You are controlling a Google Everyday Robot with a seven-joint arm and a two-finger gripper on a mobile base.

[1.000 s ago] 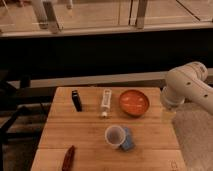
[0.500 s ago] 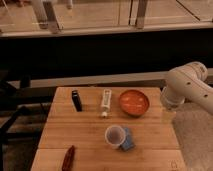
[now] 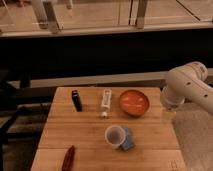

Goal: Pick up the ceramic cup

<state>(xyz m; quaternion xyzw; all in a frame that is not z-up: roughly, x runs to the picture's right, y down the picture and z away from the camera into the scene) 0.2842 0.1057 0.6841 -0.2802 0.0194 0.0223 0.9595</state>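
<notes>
Nothing is seen to have moved since the earlier frames: arm, gripper and objects are found in the same places. On the wooden table (image 3: 82, 131) one of each is counted: ceramic cup (image 3: 115, 136), orange bowl (image 3: 134, 102), flat blue object (image 3: 129, 141), black object (image 3: 76, 100), white tube (image 3: 105, 102), dark red object (image 3: 68, 157). The gripper (image 3: 168, 113) is seen at the table's right edge, below the white arm (image 3: 187, 87); how far open it is cannot be told, and nothing is seen held. The cup is placed lower centre, touching the blue object, well apart from the gripper, to its lower left.
</notes>
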